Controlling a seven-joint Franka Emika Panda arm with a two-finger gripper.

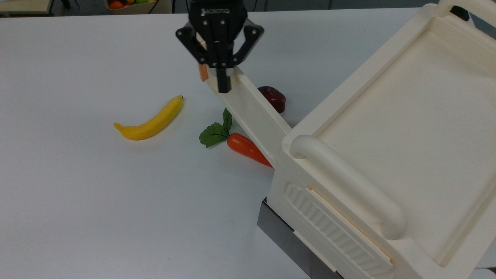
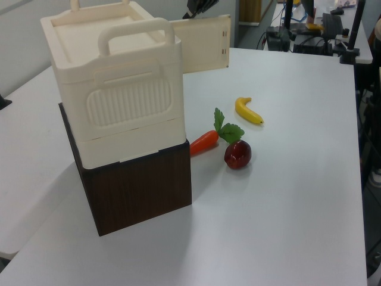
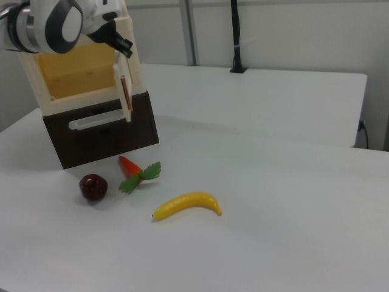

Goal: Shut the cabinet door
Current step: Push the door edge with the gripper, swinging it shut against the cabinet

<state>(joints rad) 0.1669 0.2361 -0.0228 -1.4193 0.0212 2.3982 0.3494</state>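
The cream cabinet (image 1: 387, 135) fills the top view's right. Its door (image 1: 254, 116) stands partly open, swung out at a steep angle, with the copper handle (image 1: 203, 72) at its free end. My gripper (image 1: 223, 86) hangs over that free end, shut, fingers together against the door's upper edge just beside the handle. In the left view the door (image 2: 205, 50) sticks out behind the cabinet (image 2: 113, 89), with the gripper (image 2: 195, 8) above it. The right view shows the cabinet's yellow inside (image 3: 76, 76), the door (image 3: 126, 67) ajar and the gripper (image 3: 121, 44) at its top.
On the white table (image 1: 97, 201) lie a banana (image 1: 151, 120), a carrot with green leaves (image 1: 246, 148) close under the door, and a dark red apple (image 1: 274, 97) behind the door. A dark brown base (image 2: 143, 190) carries the cabinet.
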